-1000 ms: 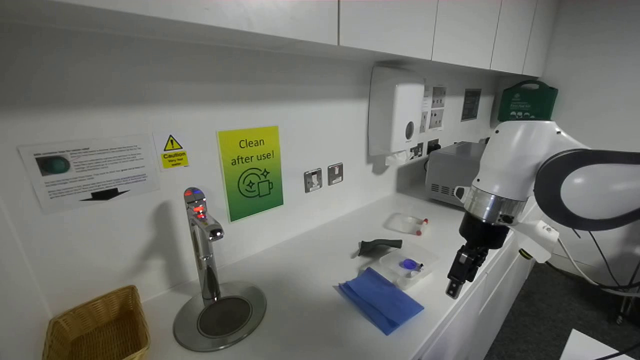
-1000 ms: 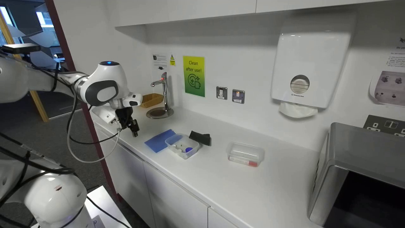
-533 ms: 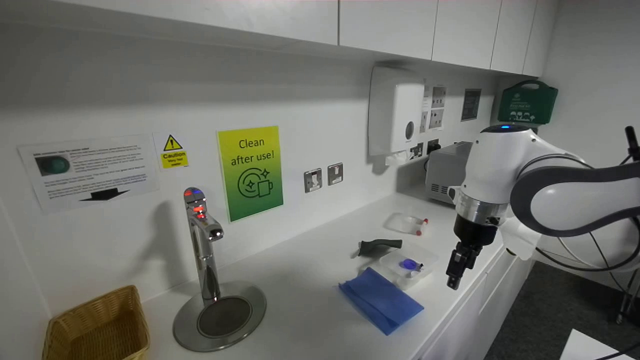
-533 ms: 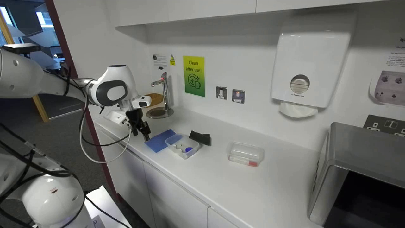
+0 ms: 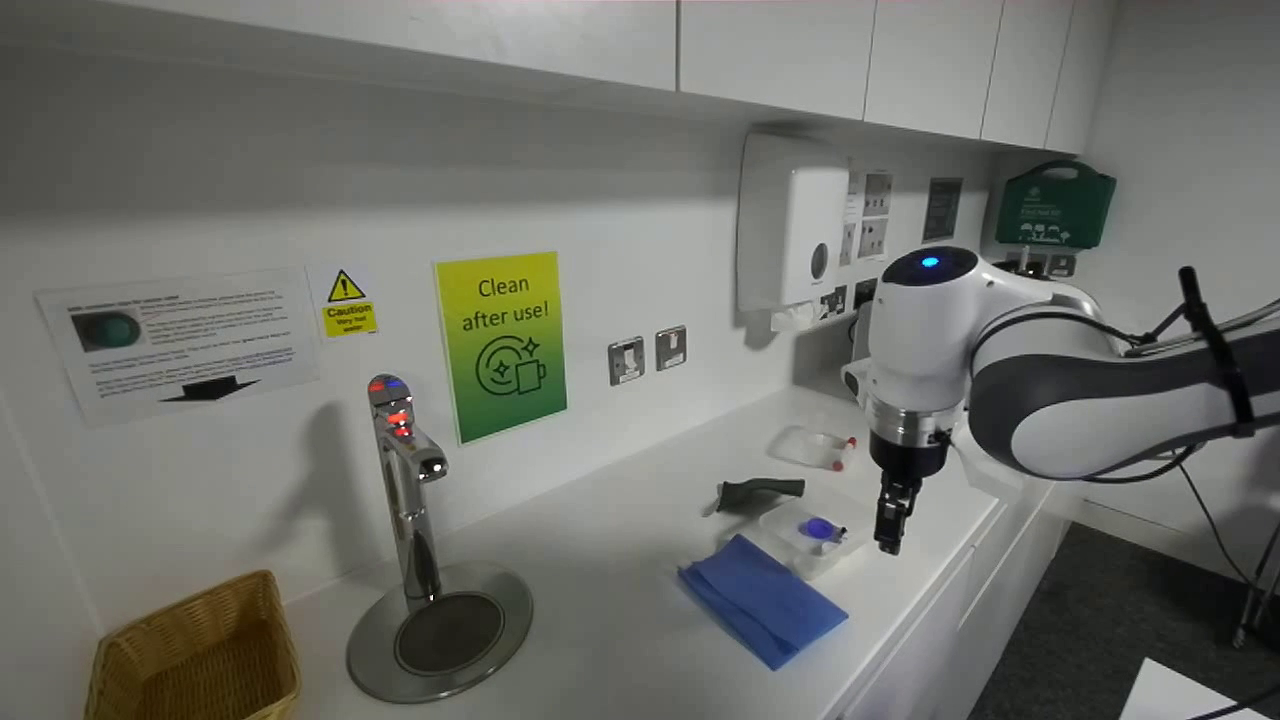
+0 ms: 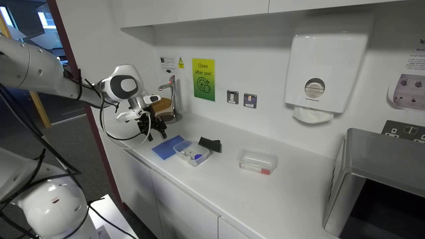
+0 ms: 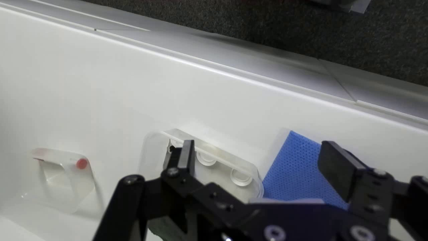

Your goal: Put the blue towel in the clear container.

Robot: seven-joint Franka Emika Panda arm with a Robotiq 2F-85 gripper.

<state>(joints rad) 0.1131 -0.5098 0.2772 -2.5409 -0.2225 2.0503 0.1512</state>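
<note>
jaws wide apart above the counter [image 6: 282, 196], blue towel [image 6: 166, 148] lying beside a clear container [image 6: 202, 159]

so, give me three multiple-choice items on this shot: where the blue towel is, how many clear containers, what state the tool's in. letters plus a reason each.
1. Where does the blue towel lie?
A) In the wicker basket
B) Under the tap
C) On the counter

2. How many clear containers stand on the counter?
A) Four
B) Two
C) One

3. What state is the tool in?
A) Open, holding nothing
B) Shut on the towel
C) Shut, holding nothing

1 C: both exterior views show the towel lying on the worktop, next to a container.
2 B: one stands by the towel and a second container stands apart from it, in both exterior views.
3 A: the wrist view shows the fingers wide apart, nothing gripped between them.
</note>
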